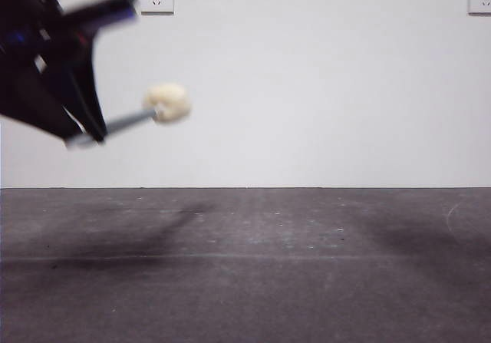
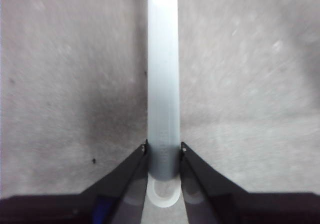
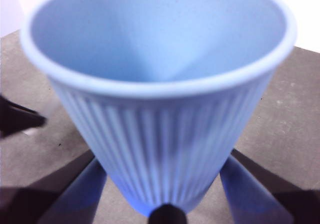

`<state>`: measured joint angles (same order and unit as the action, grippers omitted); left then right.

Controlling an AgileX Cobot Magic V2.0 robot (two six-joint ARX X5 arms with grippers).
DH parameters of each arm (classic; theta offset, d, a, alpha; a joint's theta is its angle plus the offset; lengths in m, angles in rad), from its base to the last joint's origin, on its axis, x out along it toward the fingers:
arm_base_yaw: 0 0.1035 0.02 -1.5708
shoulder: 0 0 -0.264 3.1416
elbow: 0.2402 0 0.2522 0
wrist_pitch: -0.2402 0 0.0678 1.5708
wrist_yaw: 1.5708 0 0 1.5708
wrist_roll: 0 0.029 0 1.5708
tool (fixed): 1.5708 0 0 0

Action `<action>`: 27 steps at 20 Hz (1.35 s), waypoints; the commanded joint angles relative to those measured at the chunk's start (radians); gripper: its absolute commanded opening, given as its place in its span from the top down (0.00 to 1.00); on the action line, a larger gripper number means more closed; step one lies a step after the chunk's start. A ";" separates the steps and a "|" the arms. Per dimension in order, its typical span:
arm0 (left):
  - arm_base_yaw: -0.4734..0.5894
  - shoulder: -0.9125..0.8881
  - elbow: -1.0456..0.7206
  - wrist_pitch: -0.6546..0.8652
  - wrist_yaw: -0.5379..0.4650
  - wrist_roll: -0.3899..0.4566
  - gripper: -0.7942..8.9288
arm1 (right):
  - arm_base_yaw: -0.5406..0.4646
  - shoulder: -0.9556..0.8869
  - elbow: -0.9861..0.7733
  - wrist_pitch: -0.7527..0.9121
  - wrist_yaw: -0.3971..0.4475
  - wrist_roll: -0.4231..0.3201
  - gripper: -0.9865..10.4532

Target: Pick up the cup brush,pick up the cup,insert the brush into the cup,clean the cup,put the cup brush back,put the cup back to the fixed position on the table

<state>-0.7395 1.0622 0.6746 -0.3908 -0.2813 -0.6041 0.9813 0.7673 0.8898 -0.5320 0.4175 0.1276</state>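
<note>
- Clamping the brush (image 2: 163, 83) near its white butt end, the left gripper (image 2: 163, 156) has both jaws pressed flat against the grey handle; no gap on either side.
- Brush lies straight out from the jaws; only a short stub of white tip sticks back behind them. Sponge head not seen in the left wrist view.
- Front view: left gripper (image 1: 86, 134) is high up, well above the table (image 1: 245, 266), brush (image 1: 149, 111) tilted head-up, cream sponge end farthest from the jaws. Blurred, so likely mid-swing.
- Handling, brush: looks light, stiff rod w/ soft squashy head. Smooth round handle could twist or slide in the jaws; held this far back, side push on the sponge has lots of leverage. Grip nearer the middle would be steadier, imo.
- Right gripper (image 3: 167, 204) is closed on the cup (image 3: 160, 83) low down, a jaw on each side of the tapered base, mouth facing toward the wrist camera. Cup is off the table, table seen beyond it.
- Handling, cup: thin plastic, light, prob. flexes if squeezed. Ribs help grip, but the taper could let it slip out upward.
- Cup not visible in front view; gap btwn cup and brush can't be judged.
</note>
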 commanded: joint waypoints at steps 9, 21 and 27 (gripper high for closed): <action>0.016 0.357 -0.005 0.171 0.019 -0.026 0.93 | 0.001 -0.003 0.000 0.008 -0.001 0.014 0.93; 0.084 0.428 -0.005 0.222 0.019 0.006 0.93 | 0.002 -0.002 0.000 0.000 -0.002 0.017 0.93; 0.085 0.428 -0.005 0.203 0.049 0.050 0.93 | 0.002 -0.002 0.000 0.000 -0.015 0.041 0.93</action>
<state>-0.6571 1.4837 0.6746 -0.1879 -0.2363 -0.5758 0.9813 0.7673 0.8898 -0.5411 0.4023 0.1505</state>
